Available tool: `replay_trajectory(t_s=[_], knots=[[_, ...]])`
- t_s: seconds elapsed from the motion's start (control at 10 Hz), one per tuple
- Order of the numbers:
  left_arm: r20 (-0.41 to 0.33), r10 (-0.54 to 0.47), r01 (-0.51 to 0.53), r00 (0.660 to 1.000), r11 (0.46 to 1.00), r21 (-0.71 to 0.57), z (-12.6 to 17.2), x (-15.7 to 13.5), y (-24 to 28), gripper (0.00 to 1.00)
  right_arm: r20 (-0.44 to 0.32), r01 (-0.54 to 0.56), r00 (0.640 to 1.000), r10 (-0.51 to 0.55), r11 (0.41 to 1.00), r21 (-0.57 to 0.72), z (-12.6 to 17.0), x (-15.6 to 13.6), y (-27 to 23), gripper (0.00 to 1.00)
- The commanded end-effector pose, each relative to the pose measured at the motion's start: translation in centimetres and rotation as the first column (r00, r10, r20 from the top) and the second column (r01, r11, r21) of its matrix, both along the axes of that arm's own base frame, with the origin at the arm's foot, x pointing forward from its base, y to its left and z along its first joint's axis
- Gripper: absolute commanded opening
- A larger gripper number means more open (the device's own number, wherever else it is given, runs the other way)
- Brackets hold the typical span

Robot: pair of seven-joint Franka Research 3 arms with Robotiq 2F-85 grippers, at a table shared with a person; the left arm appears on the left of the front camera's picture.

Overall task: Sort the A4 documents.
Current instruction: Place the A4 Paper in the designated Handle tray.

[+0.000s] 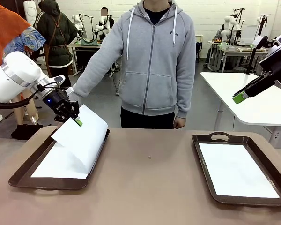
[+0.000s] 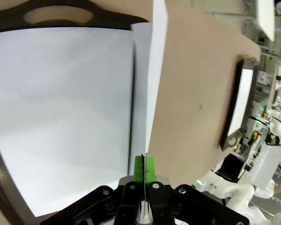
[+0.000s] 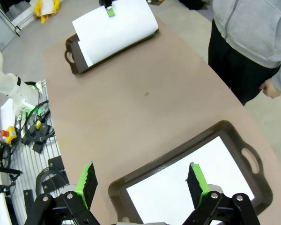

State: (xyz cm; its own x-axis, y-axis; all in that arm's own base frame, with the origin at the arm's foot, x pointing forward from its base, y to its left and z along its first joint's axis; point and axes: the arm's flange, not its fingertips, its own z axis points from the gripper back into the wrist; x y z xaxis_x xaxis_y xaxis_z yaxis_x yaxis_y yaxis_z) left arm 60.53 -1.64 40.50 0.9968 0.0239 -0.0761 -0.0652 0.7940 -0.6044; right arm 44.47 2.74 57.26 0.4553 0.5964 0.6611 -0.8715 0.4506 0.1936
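Left gripper (image 1: 77,120) is clamped tight on the far edge of one of the A4 documents, a lifted sheet (image 1: 84,136) that curls up and over the left tray (image 1: 23,174). From the left wrist camera I see the same left gripper (image 2: 144,171) with its green pads pressed together on the sheet's thin edge (image 2: 157,61), the paper running straight away from the fingers. Below it a second white sheet (image 1: 56,165) lies flat inside the left tray, filling most of the tray floor.

Right gripper (image 1: 240,97) hangs in the air above and beyond the right tray (image 1: 206,161), jaws spread fully apart, holding nothing. In the right wrist camera its two green pads (image 3: 89,180) stand wide on either side of the right tray's near end. One more white sheet (image 1: 236,176) lies flat in that tray, square to its sides.

A person in a grey hooded jacket (image 1: 154,61) stands at the far side of the table (image 1: 150,187), one arm stretched toward the left gripper; that hand (image 1: 71,96) sits just behind the gripper, and I cannot tell whether it touches the paper
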Motion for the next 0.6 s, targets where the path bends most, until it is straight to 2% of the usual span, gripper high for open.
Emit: replay_trajectory(t_s=[0.0, 0.2, 0.5], knots=[[-0.006, 0.042, -0.041, 0.999, 0.991, 0.130, -0.3, -1.2, 0.1, 0.01, 0.000, -0.003, 1.000, 0.003, 1.000, 0.004, 0.0, 0.0, 0.1, 1.00], [-0.004, 0.028, -0.027, 1.000, 0.979, 0.202, -1.4, -1.5, -0.4, 0.01, 0.000, -0.003, 1.000, 0.003, 1.000, 0.004, 0.0, 0.0, 0.1, 1.00], [0.002, 0.027, -0.027, 1.000, 0.969, 0.246, -3.2, -1.5, -0.4, 0.01, 0.000, -0.003, 1.000, 0.003, 1.000, 0.004, 0.0, 0.0, 0.1, 1.00]])
